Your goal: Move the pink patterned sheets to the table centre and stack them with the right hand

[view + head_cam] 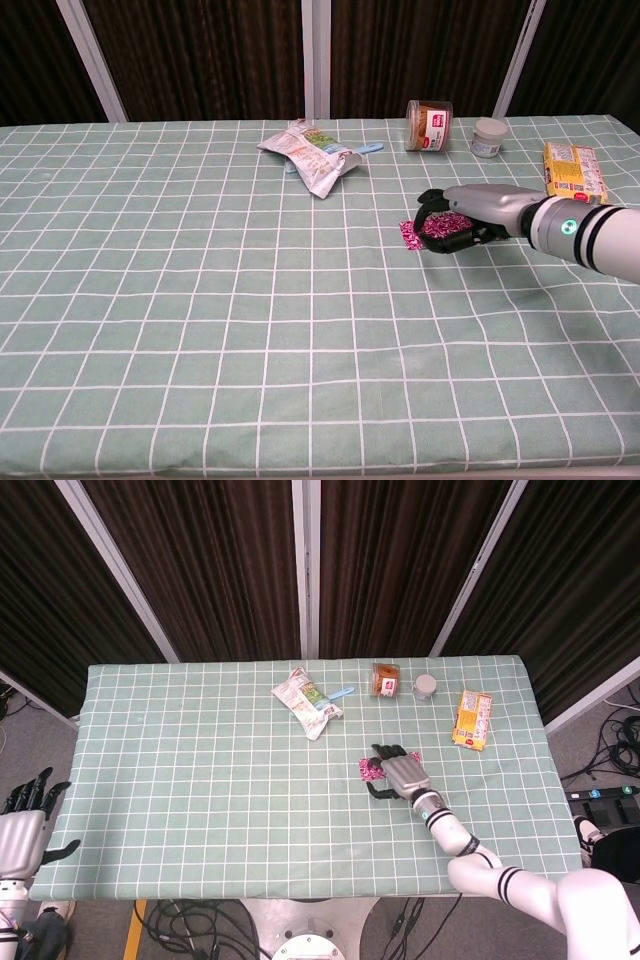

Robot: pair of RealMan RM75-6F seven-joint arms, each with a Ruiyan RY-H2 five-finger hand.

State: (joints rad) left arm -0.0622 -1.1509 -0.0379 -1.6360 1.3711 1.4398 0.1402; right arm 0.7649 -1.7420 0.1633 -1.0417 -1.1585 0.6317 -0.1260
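One pink sheet [371, 769] is seen right of the tabletop [200, 780] centre, pressed flat beneath the right hand [400, 774], fingers spread over it. Long axis: left-right. Left hand [22, 825] is kept off the near-left corner, empty.

checked table [180, 780], sheets [432, 229], jar [386, 679], packets [308, 701]

pink speckled sheets [432, 228], green tablecloth [200, 300] — white grid, yellow packet [574, 170]

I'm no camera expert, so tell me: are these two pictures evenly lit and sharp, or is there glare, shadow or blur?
Head view: even light, sharp, table edges look slightly bowed. Chest view: soft shadow beneath the right hand over the pink patterned sheets, no glare, curtains very dark.
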